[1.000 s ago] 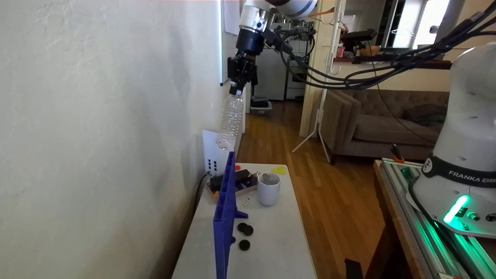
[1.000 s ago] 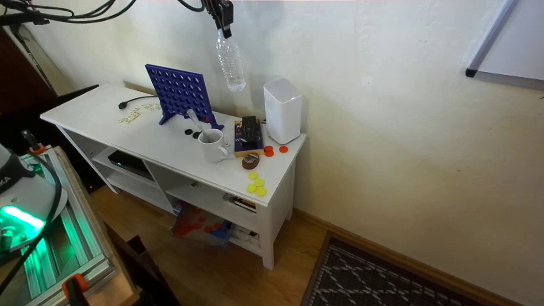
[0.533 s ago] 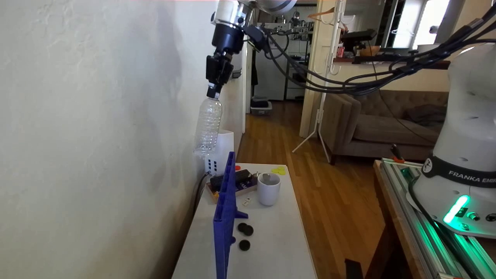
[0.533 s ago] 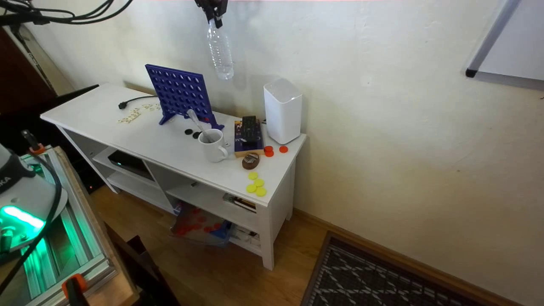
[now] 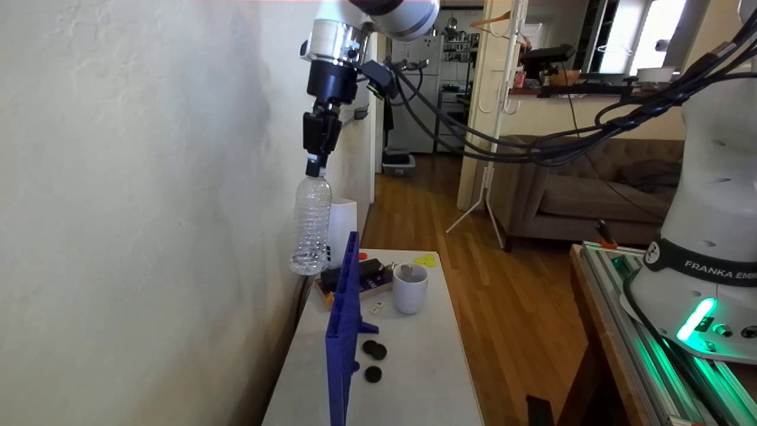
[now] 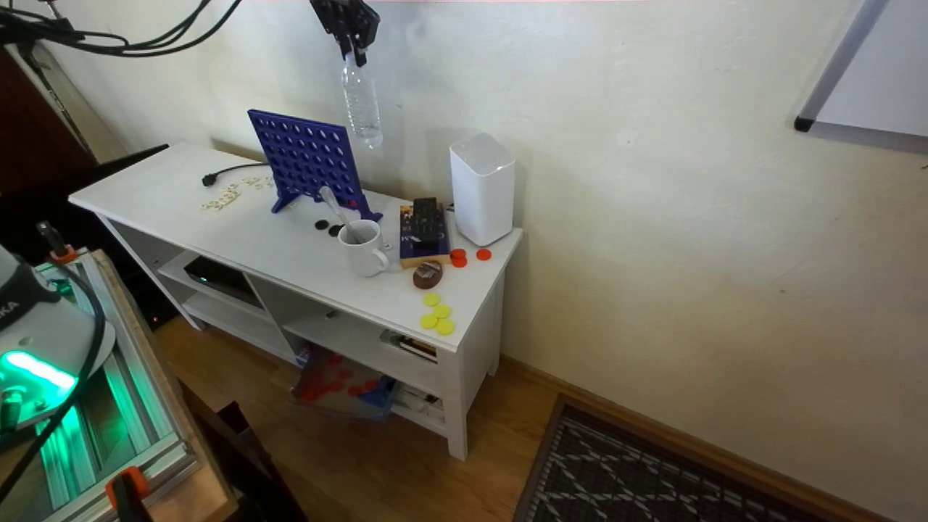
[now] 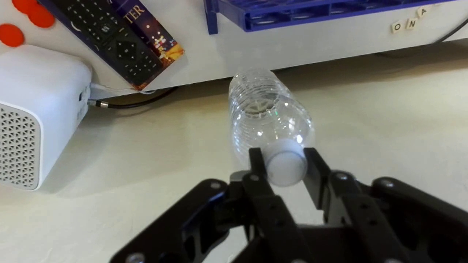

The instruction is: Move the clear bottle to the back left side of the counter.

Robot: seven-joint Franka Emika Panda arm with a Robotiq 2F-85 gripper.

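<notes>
Bottle lowered, slightly tilted, cap up

We see a white mug with a spoon leaning in it, black discs near the foot of an upright blue game board, and a black remote lying on a book, with a white box standing close by. Red discs lie near that box, yellow discs sit near a small brown object we cannot name, and in the wrist view we read O, N and A on letter tiles. Farther off we make out a patterned rug on the wooden floor, a whiteboard against the wall, a sofa and a white coat stand.
</notes>
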